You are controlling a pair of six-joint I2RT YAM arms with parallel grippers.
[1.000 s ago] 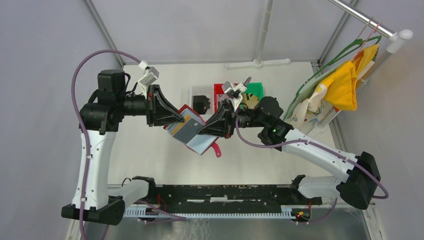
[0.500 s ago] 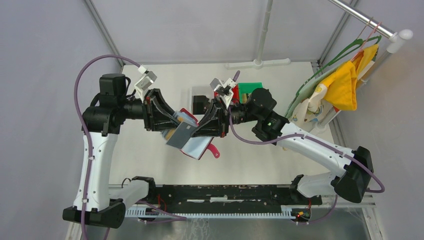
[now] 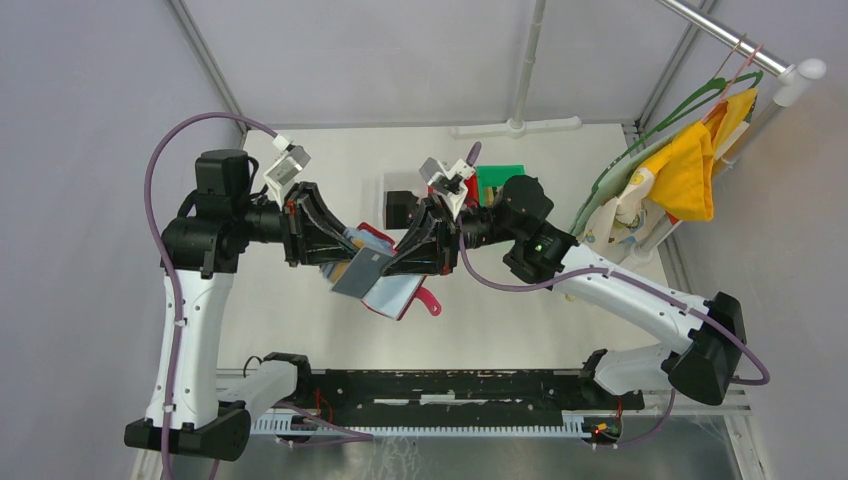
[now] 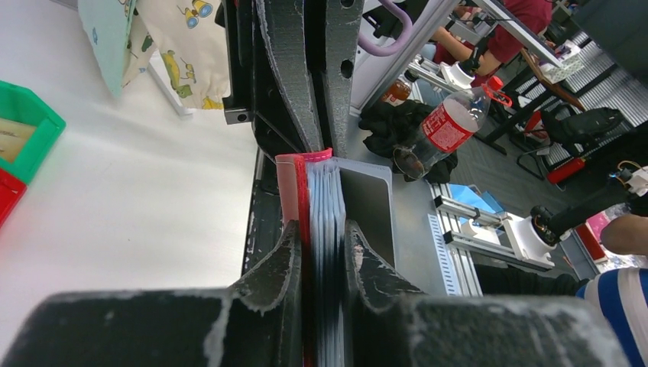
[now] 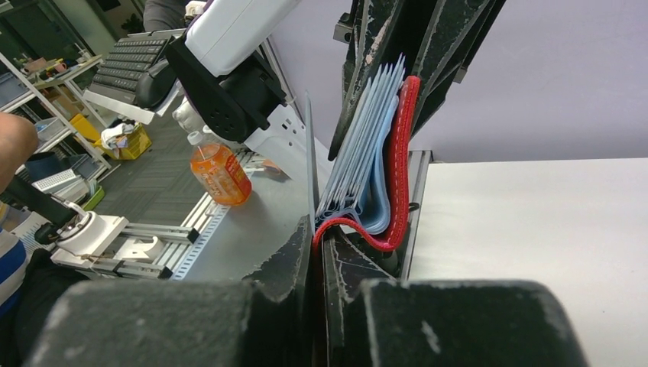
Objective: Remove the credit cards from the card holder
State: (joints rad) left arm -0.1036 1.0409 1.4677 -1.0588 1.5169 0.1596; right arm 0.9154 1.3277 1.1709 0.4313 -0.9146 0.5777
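Top view is bright and even, soft light that seems to come from overhead. The white worktop (image 3: 290, 300) shows only faint shadows under the arms and no harsh glare, and it's sharp all over. The wrist views are rougher. The left gripper (image 4: 322, 229) and right gripper (image 5: 317, 237) sit so close to the lens that they go dark and mushy along the bottom. Straight lines bow near the edges. The background behind the card holder (image 4: 289, 191) is probably a bit soft.

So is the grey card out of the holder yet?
Mostly out: the grey card stands apart from the card holder's pockets; its lower edge is hidden, cannot tell.
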